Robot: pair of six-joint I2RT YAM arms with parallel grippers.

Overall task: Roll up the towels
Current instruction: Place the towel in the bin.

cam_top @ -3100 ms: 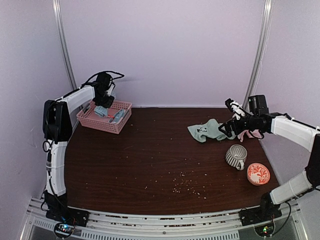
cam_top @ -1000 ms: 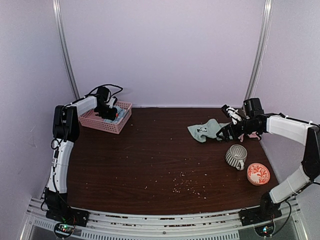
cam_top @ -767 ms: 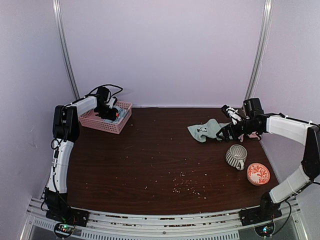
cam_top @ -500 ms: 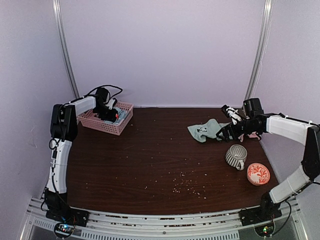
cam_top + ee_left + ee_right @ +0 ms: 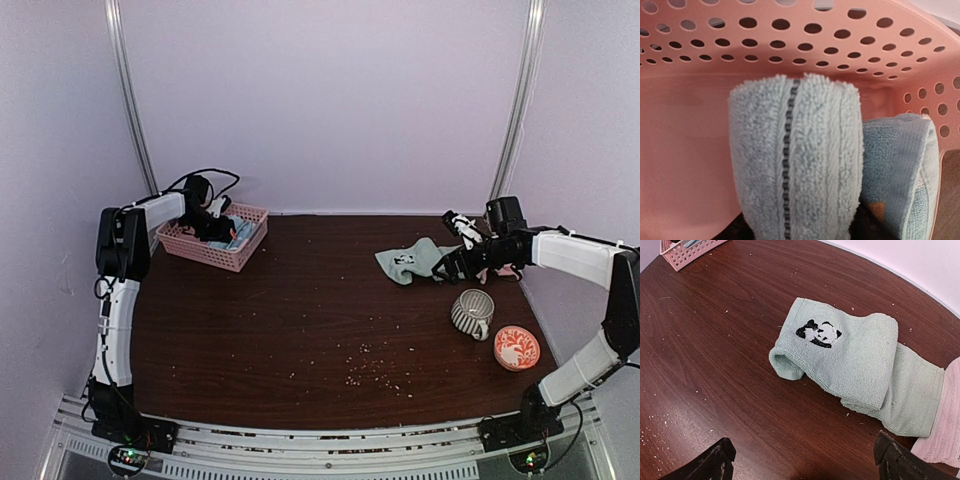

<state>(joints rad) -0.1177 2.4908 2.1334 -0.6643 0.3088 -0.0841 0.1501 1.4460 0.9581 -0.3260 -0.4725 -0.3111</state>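
At far-left corner, left hand (image 5: 214,228) in pink basket (image 5: 205,250) with rolled blue towel (image 5: 795,160), grip unclear; right hand (image 5: 807,462) spread wide near green towel (image 5: 850,355).

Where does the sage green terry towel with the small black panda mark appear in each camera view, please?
Top external: the sage green towel lies right of centre on the dark wooden table, near its far edge.
Left wrist: not in it; only rolled light blue towels inside the pink perforated plastic basket.
Right wrist: middle of the picture, loosely folded.
Shared landmark: that basket, far left from above, top-left corner for the right wrist.
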